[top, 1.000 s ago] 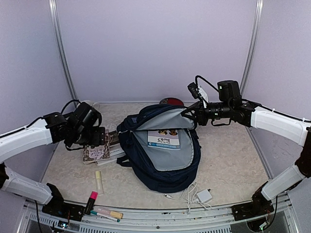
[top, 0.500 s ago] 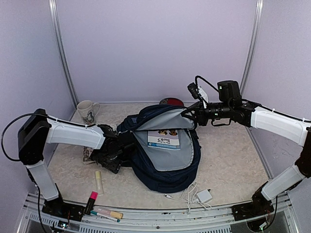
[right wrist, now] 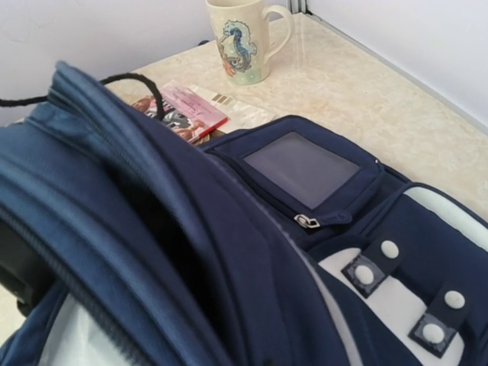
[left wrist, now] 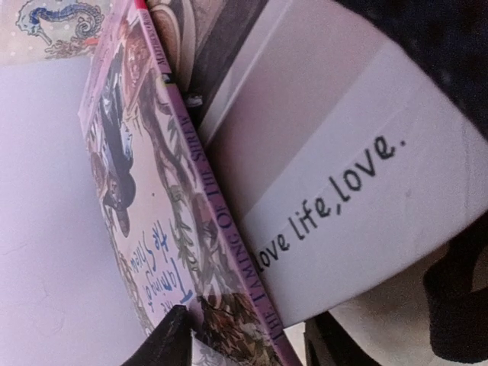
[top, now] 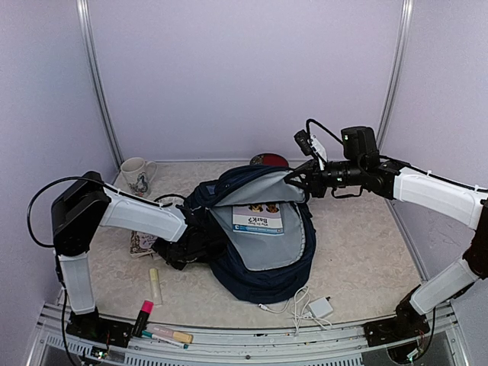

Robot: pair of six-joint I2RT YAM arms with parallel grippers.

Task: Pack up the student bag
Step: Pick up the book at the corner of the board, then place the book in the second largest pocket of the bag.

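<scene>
1. The left arm (top: 141, 217) has swung in from the left and now reaches low beside the bag's left flank.
2. The left fingers (left wrist: 169, 341) straddle the spine of a purple paperback (left wrist: 145, 229) that lies against a white book (left wrist: 366, 198); I cannot tell whether they grip it.
3. The right fingers (top: 299, 181) are pinched together on the raised far rim of the student bag (top: 259, 263).
4. The bag lies open in the middle of the bench (top: 358, 244).

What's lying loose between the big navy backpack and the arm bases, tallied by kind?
Pens and highlighters: 3 (pink-capped black highlighter, yellow highlighter, green-tipped white pen)
Pale yellow stick tube: 1
White charger block with cable: 1
Total: 5
</scene>
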